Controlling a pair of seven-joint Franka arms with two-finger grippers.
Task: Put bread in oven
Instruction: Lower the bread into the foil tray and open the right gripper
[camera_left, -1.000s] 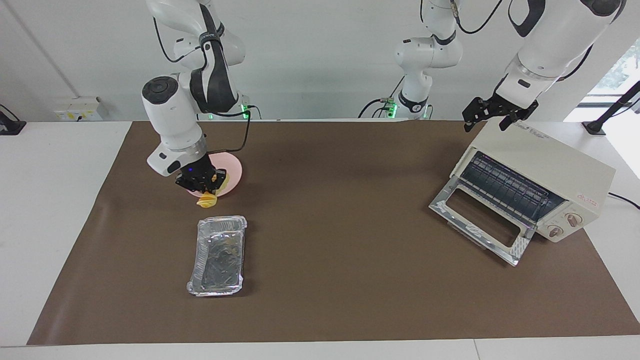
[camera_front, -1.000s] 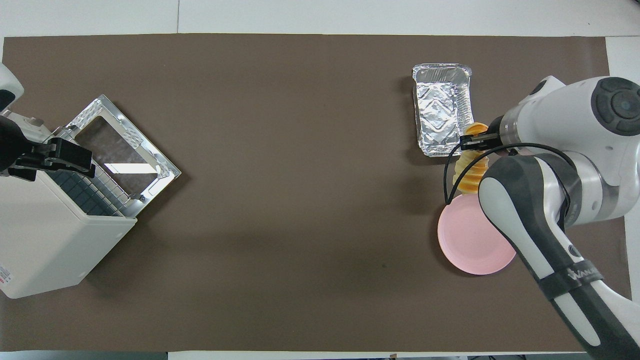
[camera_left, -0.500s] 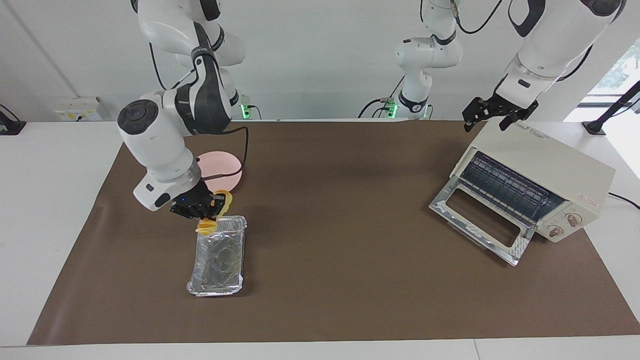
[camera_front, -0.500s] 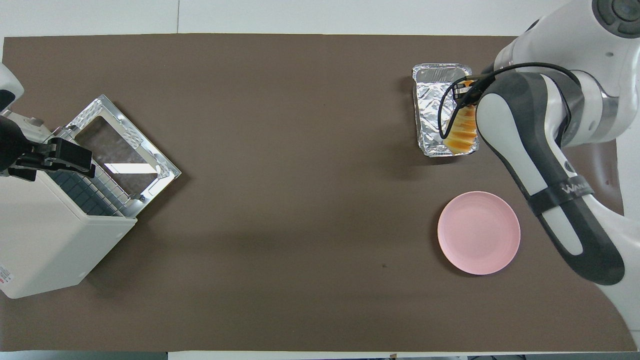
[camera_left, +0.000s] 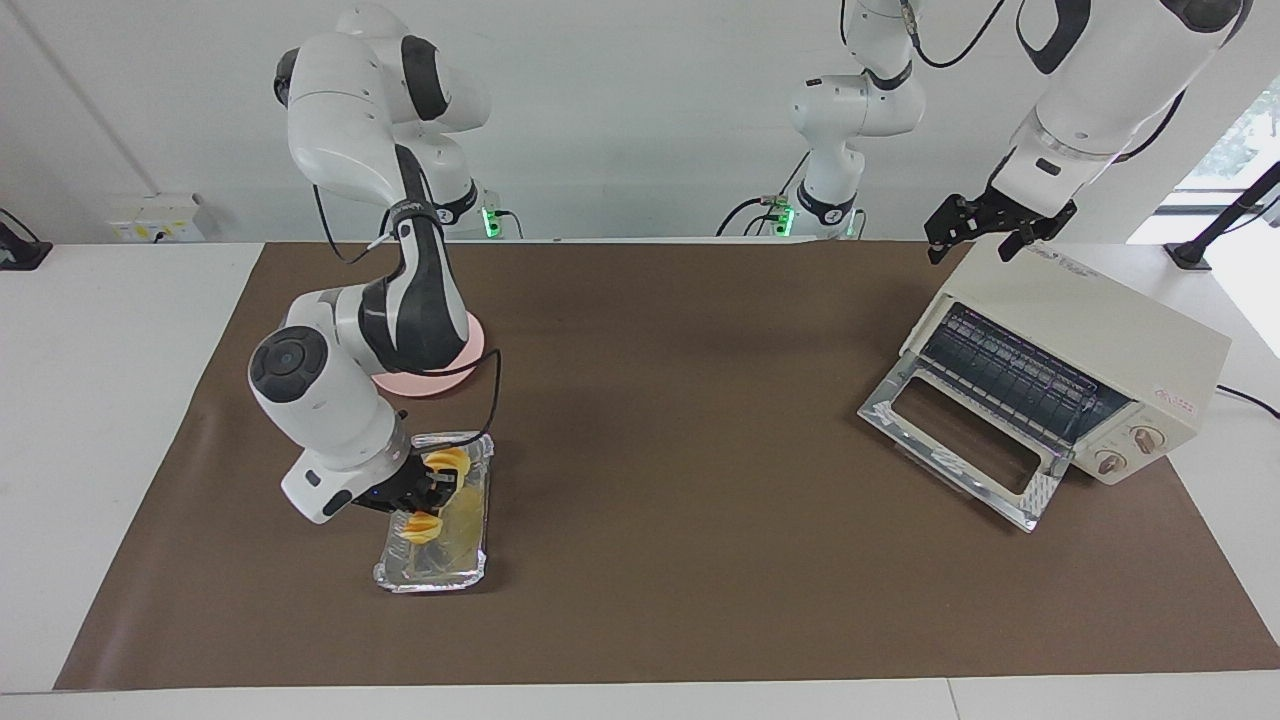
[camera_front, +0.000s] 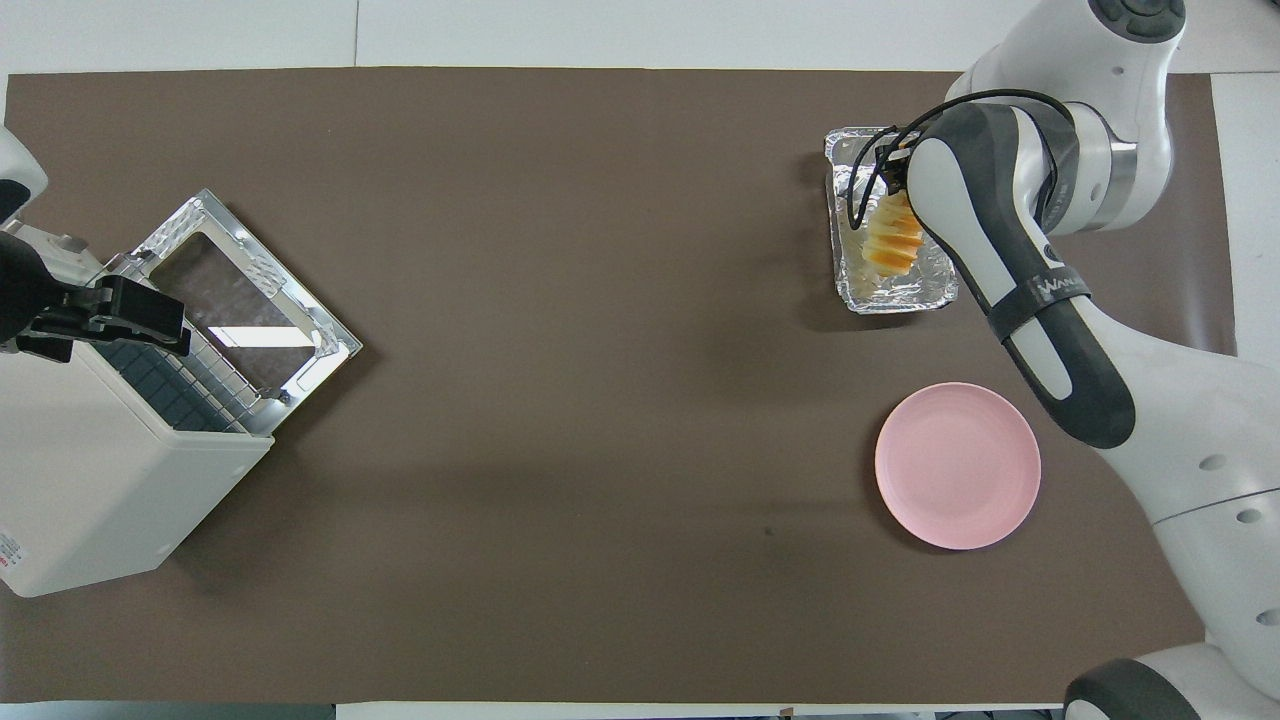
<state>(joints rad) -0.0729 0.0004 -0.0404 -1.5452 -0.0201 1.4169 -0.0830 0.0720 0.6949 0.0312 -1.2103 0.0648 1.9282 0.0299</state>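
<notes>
Oven (camera_left: 1060, 360) sat at the left arm's end of the table, at 3 o'clock in the facing view, door down, rack exposed. Left gripper (camera_left: 985, 232) waited over its top, jaws wide, holding nothing. Right gripper (camera_left: 418, 490) was clamped on the bread (camera_front: 890, 238), low over the foil tray (camera_front: 935, 285) at 8 o'clock. A second ago the bread hung at the pink plate's (camera_front: 958, 466) edge; since carried over the tray. Bread looked light, soft, crushable: best pinched gently across mid-loaf, not at a floppy end slice.
</notes>
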